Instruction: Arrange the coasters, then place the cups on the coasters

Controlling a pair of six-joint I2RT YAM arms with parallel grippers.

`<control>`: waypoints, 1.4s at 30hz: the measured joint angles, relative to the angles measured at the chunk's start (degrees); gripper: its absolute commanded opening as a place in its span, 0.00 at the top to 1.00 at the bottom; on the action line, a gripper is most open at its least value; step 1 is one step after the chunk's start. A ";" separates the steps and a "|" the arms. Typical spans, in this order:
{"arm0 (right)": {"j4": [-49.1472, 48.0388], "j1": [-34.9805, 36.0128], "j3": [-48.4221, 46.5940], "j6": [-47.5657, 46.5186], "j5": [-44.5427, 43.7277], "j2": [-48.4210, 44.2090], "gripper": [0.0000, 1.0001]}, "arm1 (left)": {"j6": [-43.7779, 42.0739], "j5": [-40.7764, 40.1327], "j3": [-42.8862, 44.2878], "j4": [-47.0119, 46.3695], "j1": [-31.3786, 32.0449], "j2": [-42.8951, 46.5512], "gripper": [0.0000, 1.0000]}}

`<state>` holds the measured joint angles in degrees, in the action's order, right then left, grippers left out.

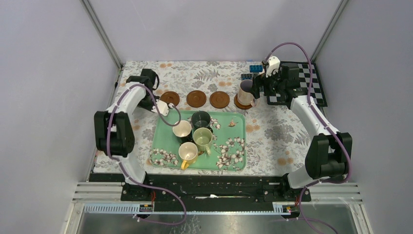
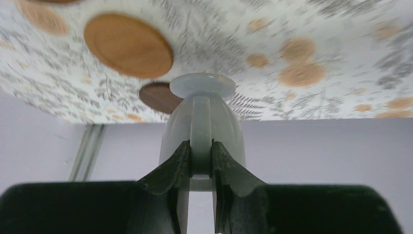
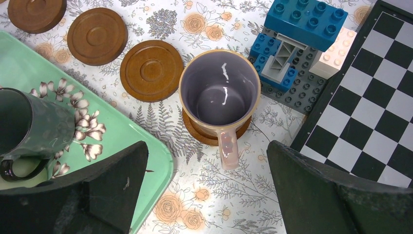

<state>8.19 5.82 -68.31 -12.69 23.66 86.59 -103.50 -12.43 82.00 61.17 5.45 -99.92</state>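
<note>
Left gripper (image 2: 200, 148): fingers pressed tight on the handle of the pale blue cup (image 2: 229, 127), one pad on each side.
Pale blue cup: hangs by its handle, foot turned toward the floral tablecloth (image 2: 316, 29). It cannot be told whether the foot touches.
Beside that cup: a light brown coaster (image 2: 129, 45), and a darker coaster (image 2: 155, 97) partly hidden behind the cup's foot.
Right gripper (image 3: 205, 146): fingers spread wide and holding nothing, one on each side of the pinkish-beige cup (image 3: 219, 90), both apart from it.
Pinkish-beige cup: upright on its own coaster (image 3: 193, 127) at the right end of the row, handle pointing back between the fingers.
Row: three bare coasters (image 3: 97, 36) run leftward, the nearest just beside the occupied one.
Edges: the green floral tray (image 3: 126, 131) has a corner under the right gripper's left finger. The blue building blocks (image 3: 304, 19) stand just beside the cup. The checkerboard mat (image 3: 370, 97) borders the other finger.
Open room: tablecloth between tray and mat.
Tray load: cream cup (image 1: 182, 129), dark green cup (image 1: 200, 118), olive cup (image 1: 203, 137) and yellow cup (image 1: 188, 152), bunched together.
</note>
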 measured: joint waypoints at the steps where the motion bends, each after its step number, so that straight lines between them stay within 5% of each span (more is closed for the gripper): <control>1: -0.11 0.00 -0.04 0.15 0.00 0.04 0.00 | -0.28 -1.31 0.68 -2.03 -1.03 -1.70 1.00; 13: -0.35 0.00 -0.09 1.05 0.04 0.79 0.00 | -0.37 -11.87 2.10 -15.43 -2.80 -8.96 1.00; 42: -1.68 0.00 -0.09 1.62 1.33 3.54 0.00 | -3.26 -12.44 6.47 -21.14 -7.63 -15.82 0.99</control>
<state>6.50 5.82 -68.40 -11.07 24.99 90.13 -106.76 -24.86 88.47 40.03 -2.17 -115.74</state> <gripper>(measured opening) 0.993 0.187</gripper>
